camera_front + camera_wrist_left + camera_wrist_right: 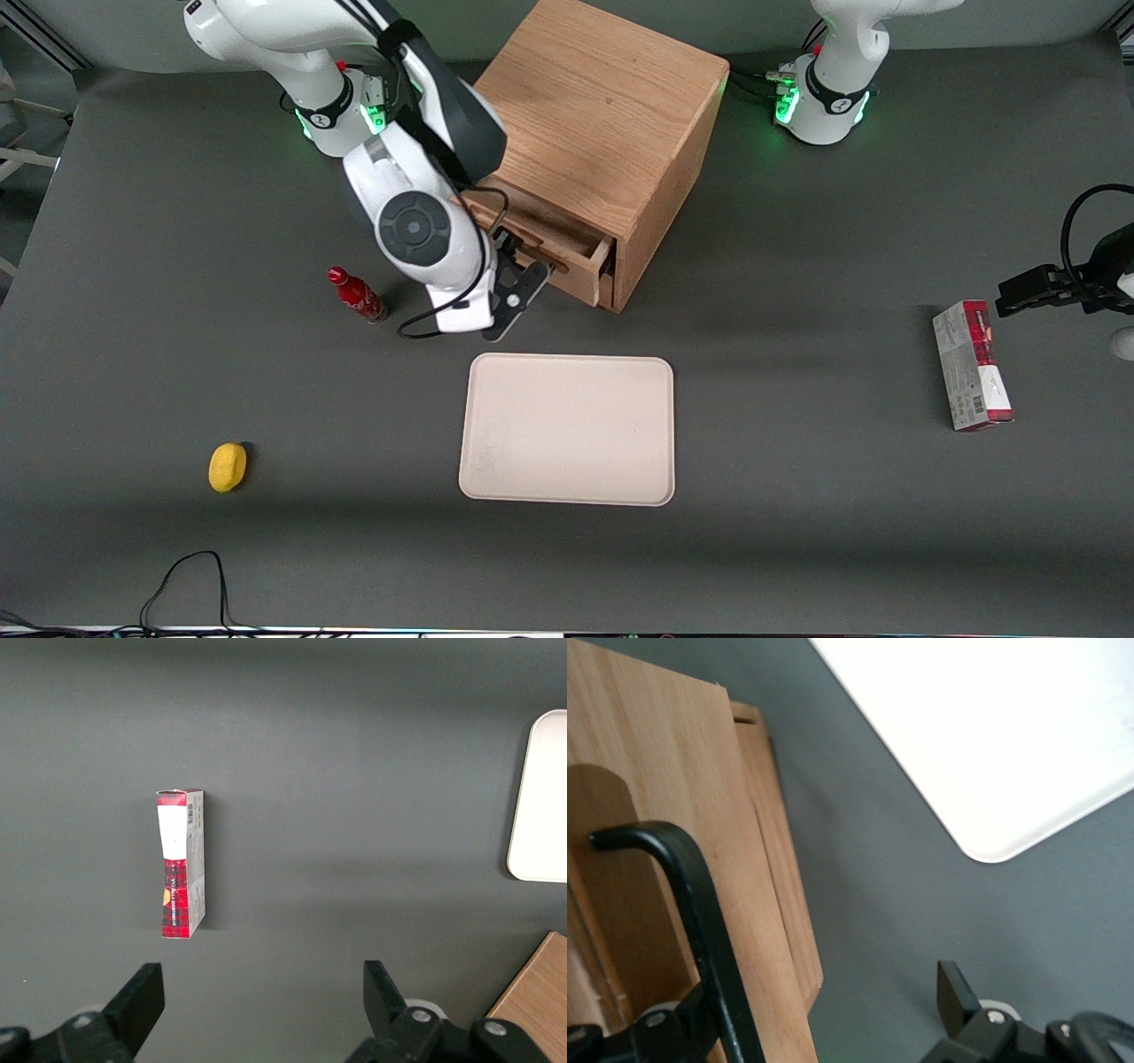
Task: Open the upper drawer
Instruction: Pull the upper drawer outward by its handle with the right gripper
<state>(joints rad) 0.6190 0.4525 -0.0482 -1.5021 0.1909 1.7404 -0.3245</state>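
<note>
The light oak cabinet [602, 115] stands at the middle of the table. Its upper drawer [574, 266] is pulled partway out, and its shallow wooden box shows from above. My right gripper [521, 288] is at the drawer front, on the side toward the working arm's end. In the right wrist view the oak drawer front [700, 788] and its black bar handle [700, 912] are close up. The gripper [819, 1019] is open. The handle lies against one finger and the other fingertip [955, 990] stands apart over the grey table. The bottom drawer is hidden in the front view.
A cream tray [567, 430] lies nearer the front camera than the cabinet, close to the gripper; it also shows in the right wrist view [992, 735]. A red bottle [356, 297] stands beside the arm. A yellow object [228, 466] and a red-and-white box [972, 365] lie farther off.
</note>
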